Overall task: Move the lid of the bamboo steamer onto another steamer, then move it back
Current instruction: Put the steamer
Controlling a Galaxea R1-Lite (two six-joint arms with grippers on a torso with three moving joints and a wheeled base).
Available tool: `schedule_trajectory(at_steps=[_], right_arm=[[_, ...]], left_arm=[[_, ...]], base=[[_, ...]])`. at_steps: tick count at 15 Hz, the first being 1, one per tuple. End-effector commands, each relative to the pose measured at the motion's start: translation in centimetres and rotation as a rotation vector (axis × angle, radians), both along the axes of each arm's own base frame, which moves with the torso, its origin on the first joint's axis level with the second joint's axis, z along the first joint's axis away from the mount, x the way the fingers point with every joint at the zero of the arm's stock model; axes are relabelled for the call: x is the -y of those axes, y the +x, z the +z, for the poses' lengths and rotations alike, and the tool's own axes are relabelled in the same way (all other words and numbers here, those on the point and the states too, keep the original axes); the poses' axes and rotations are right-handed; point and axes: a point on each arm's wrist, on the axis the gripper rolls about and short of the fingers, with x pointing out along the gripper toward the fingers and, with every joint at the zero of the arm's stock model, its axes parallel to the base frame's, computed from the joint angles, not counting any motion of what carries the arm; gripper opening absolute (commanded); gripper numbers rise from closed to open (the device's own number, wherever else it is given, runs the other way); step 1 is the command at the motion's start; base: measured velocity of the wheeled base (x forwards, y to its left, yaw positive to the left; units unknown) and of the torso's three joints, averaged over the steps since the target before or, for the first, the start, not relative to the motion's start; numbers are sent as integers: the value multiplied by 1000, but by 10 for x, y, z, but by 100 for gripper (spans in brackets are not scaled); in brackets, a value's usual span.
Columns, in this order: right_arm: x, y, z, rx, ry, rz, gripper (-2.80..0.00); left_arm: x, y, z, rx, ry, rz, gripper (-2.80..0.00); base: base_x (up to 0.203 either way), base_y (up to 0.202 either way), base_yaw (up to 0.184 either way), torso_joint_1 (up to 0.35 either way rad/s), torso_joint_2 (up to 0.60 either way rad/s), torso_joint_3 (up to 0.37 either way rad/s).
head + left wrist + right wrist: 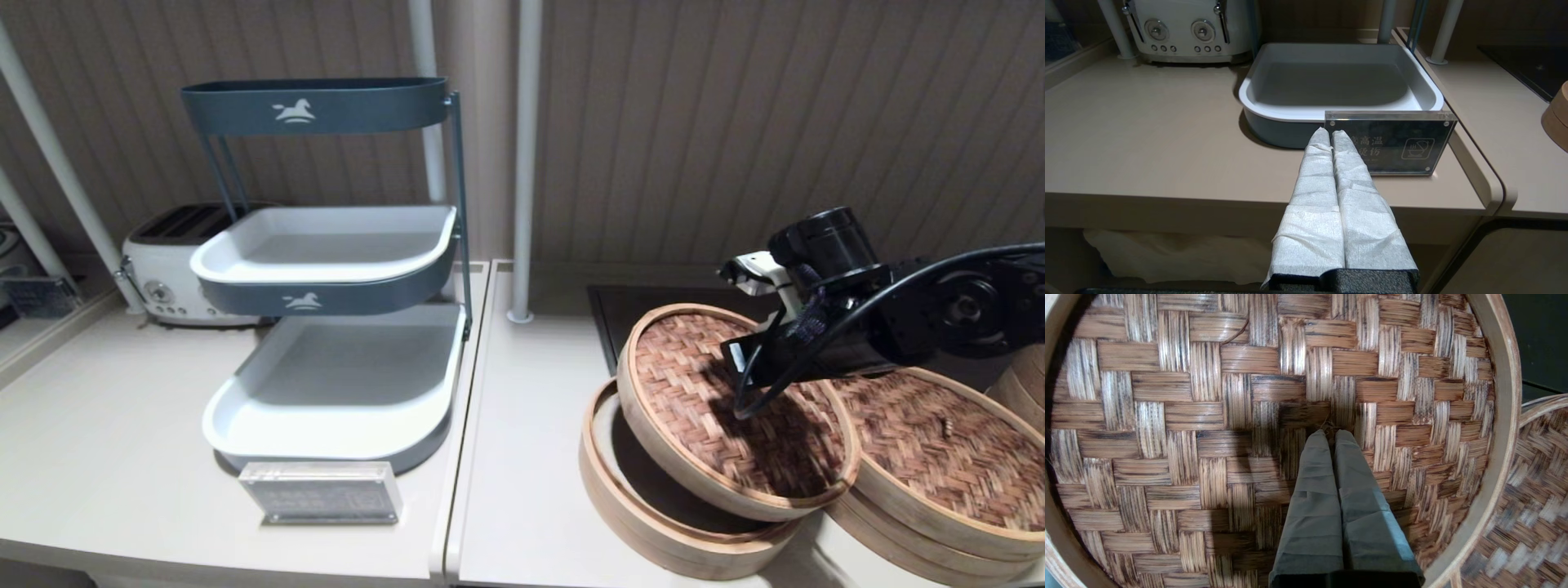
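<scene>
Under the right gripper [1331, 433], jaws pinched on its central knot, the tilted bamboo steamer lid [735, 408].

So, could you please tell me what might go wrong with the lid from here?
1. The right tool is pinching only the small knot of the bamboo steamer lid, so the tilted lid could slip free.
2. Its lower edge overlaps the other steamer; the rims could catch.

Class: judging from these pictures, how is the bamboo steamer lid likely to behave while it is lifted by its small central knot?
The bamboo steamer lid is probably stiff and light: thin weave, hoop rim. Held by the right gripper at one point, it already hangs tilted, so it may swing.
</scene>
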Motion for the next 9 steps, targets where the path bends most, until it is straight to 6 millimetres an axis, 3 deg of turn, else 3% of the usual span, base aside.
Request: schedule_trajectory(at_steps=[1, 4, 9], right_arm=[[5, 0, 9, 2, -6, -11, -280], [16, 1, 20, 2, -28, -23, -280], [15, 5, 20, 0, -31, -19, -280]], left_arm=[[0, 2, -8, -25, 0, 0, -280], [0, 2, -8, -24, 0, 0, -280], [0, 2, -8, -24, 0, 0, -280]], base=[[0, 0, 0, 0, 0, 0], [0, 0, 0, 0, 0, 0], [0, 0, 0, 0, 0, 0]])
